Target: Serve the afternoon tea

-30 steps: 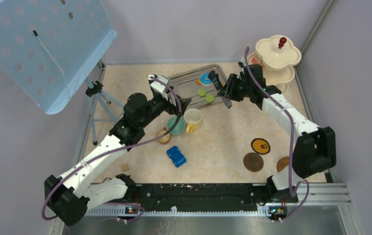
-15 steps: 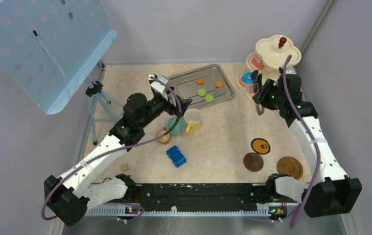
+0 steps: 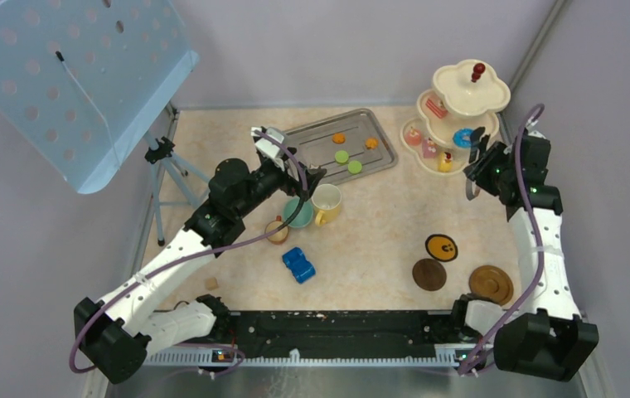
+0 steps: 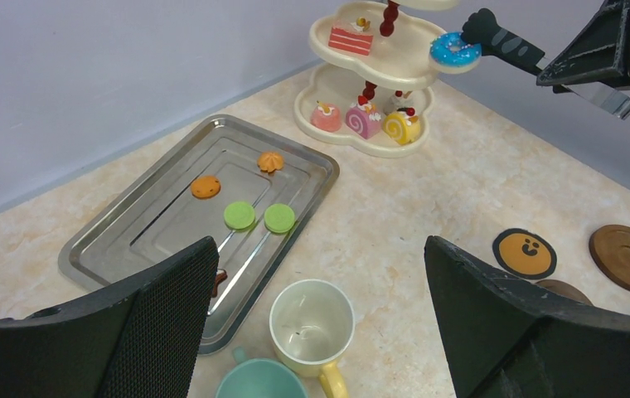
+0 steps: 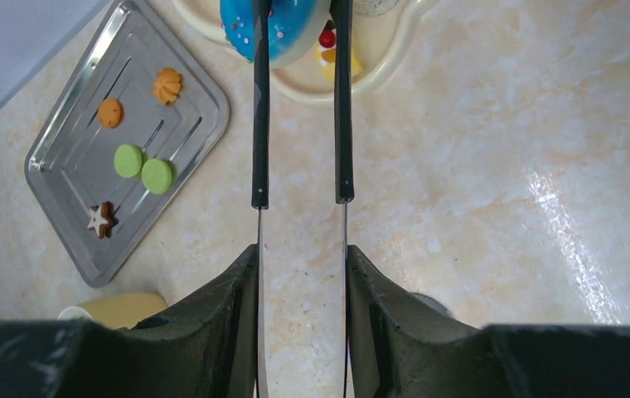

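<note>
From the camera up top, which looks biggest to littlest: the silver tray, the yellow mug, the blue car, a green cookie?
1. silver tray
2. yellow mug and blue car: about alike, so no ranking between them
3. green cookie

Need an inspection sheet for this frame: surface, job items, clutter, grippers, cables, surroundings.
Surface: beige stone-pattern table; no spills seen.
Job's things: three-tier stand holds small cakes. Blue donut is pinched in tongs at the middle tier's rim. Steel tray holds cookies and green macarons. Teal cup, yellow mug and brown cup are grouped, with the coasters apart from them.
Clutter: blue toy car; tan block.
Grippers: left gripper open above the cups; right gripper shut on tongs.
Cables: purple cables loop off both arms; the left one crosses the teal cup in the top view.
Surroundings: blue perforated panel on tripod; grey walls.
</note>
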You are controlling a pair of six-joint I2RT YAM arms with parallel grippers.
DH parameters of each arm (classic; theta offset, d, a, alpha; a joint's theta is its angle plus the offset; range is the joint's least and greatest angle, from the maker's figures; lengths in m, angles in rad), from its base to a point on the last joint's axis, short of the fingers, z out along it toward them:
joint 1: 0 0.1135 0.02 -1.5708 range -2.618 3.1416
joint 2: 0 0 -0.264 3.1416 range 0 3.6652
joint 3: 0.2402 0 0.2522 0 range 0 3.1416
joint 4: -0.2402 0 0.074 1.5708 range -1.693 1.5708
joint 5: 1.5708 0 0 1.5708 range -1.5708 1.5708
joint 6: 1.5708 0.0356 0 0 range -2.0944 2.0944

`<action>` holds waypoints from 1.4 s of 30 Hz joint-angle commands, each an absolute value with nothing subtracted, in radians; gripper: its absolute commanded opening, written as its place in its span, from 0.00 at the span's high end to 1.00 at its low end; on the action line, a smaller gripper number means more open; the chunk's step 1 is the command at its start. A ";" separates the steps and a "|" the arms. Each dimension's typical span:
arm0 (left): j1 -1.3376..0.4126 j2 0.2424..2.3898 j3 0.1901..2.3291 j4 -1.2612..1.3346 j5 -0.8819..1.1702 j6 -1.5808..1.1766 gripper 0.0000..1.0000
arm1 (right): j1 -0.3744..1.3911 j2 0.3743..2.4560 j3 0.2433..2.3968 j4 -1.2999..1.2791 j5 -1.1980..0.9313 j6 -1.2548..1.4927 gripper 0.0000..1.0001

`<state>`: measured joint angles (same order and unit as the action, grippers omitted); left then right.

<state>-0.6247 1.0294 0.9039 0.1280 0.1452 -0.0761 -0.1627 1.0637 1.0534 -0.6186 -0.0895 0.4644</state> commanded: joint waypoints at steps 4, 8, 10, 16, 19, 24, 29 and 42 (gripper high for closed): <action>-0.631 1.018 0.905 0.172 0.151 -0.077 0.01 | -0.259 1.104 1.064 -0.497 -0.168 0.467 1.00; -0.630 1.025 0.905 0.171 0.148 -0.076 0.01 | -0.296 1.146 1.084 -0.452 -0.191 0.475 1.00; -0.631 1.029 0.905 0.170 0.146 -0.074 0.01 | -0.312 1.168 1.095 -0.424 -0.200 0.482 1.00; -0.629 1.038 0.907 0.166 0.138 -0.068 0.01 | -0.350 1.259 1.115 -0.311 -0.242 0.511 1.00; -0.630 1.038 0.907 0.164 0.132 -0.063 0.01 | -0.352 1.307 1.141 -0.281 -0.258 0.515 1.00; -0.630 1.041 0.908 0.162 0.127 -0.060 0.01 | -0.352 1.373 1.183 -0.255 -0.270 0.511 1.00; -0.630 1.039 0.910 0.161 0.125 -0.056 0.01 | -0.351 1.409 1.207 -0.251 -0.252 0.512 1.00; -0.630 1.031 0.910 0.163 0.128 -0.056 0.01 | -0.382 1.447 1.243 -0.295 -0.302 0.498 0.72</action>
